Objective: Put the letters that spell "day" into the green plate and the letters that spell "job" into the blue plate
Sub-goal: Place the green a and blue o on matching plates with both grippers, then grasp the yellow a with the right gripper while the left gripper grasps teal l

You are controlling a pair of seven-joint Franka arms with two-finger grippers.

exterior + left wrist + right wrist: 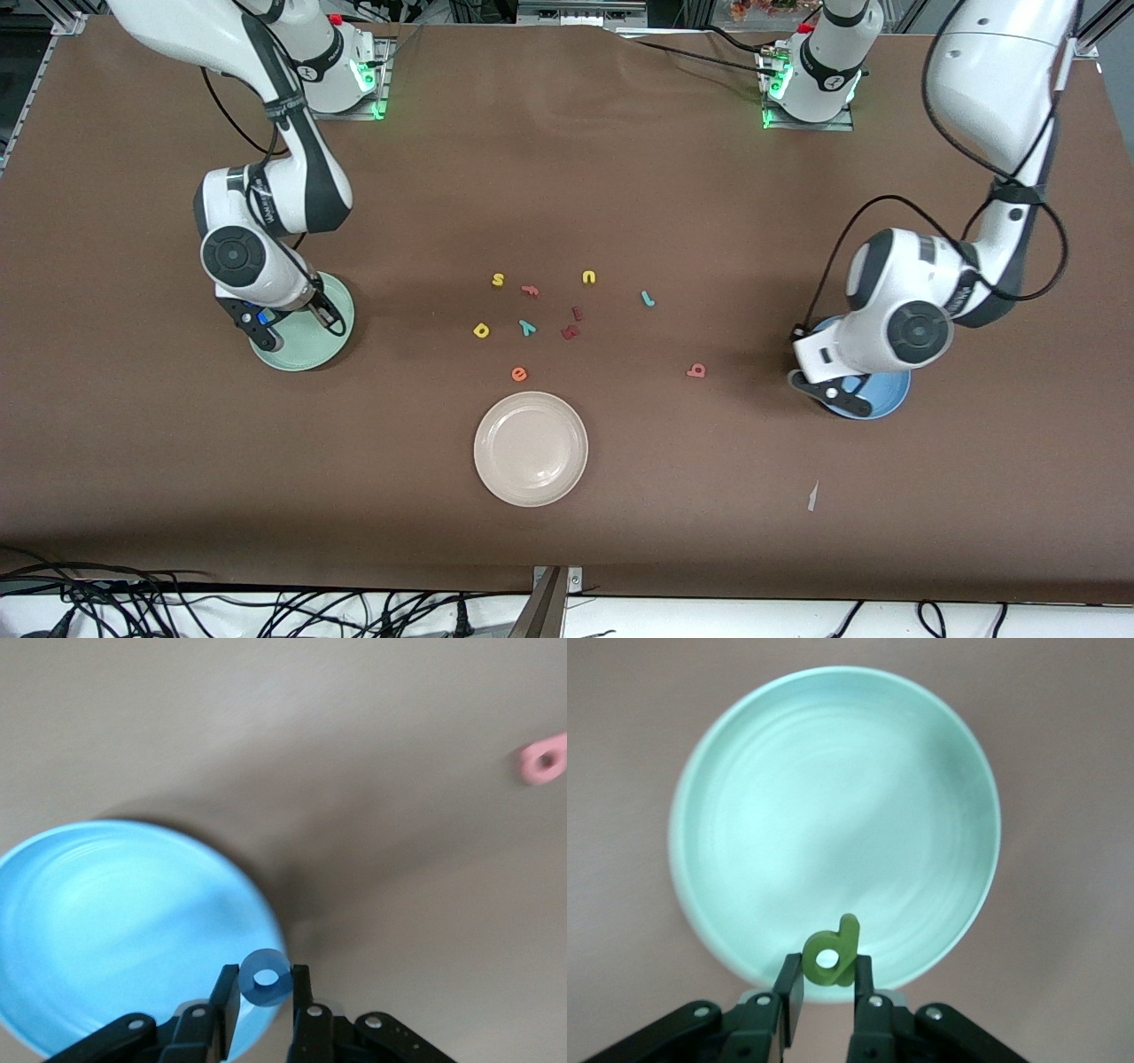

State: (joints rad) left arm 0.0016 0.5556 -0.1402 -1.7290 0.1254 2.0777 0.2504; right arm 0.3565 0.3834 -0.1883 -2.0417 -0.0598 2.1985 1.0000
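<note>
My right gripper is shut on the dark green "d", held upright over the rim of the green plate, which lies at the right arm's end of the table. My left gripper is shut on the blue ring "o", over the edge of the blue plate, at the left arm's end. On the mat between the plates lie the yellow "a", teal "y", teal "j" and salmon "b", the last also in the left wrist view.
A beige plate sits nearest the front camera, mid-table. Other loose letters lie among the task letters: a yellow "s", a yellow "u", a pinkish "f", an orange "e" and two dark red letters.
</note>
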